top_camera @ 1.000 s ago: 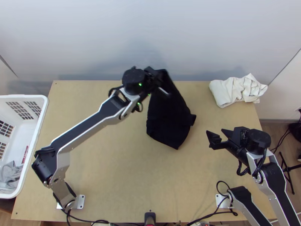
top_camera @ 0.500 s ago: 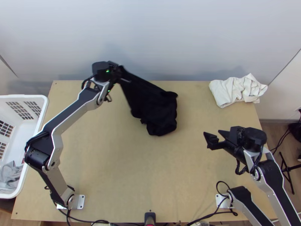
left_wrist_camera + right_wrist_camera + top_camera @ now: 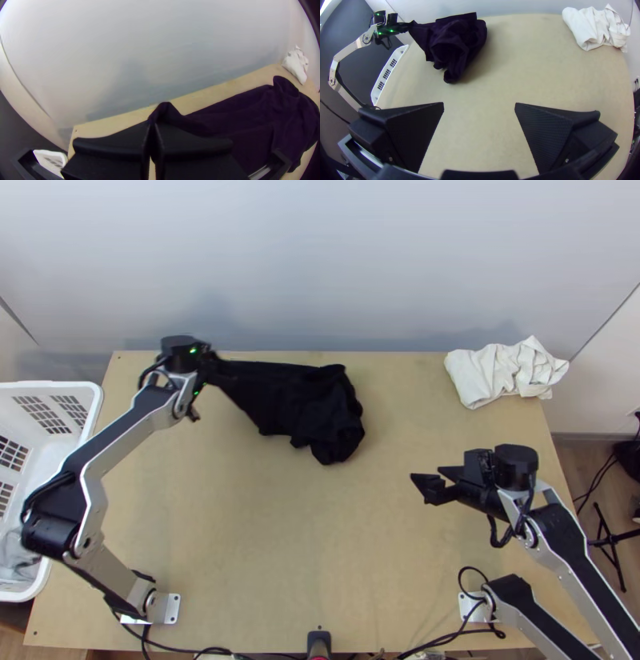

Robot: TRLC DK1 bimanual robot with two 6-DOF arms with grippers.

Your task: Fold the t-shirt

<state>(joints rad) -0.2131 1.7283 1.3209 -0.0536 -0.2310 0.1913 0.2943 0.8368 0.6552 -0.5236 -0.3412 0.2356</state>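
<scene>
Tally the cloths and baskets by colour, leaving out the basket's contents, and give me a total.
Black: 1, the t-shirt held by the left gripper
White: 2, the cloth on the table's far right and the basket
Total: 3

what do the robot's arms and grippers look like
Two arms with silver-grey links, black inlays, black joints and looping black cables. The left gripper and right gripper each have two wide black fingers, the right's finely ribbed inside; green lights glow by the left one.
</scene>
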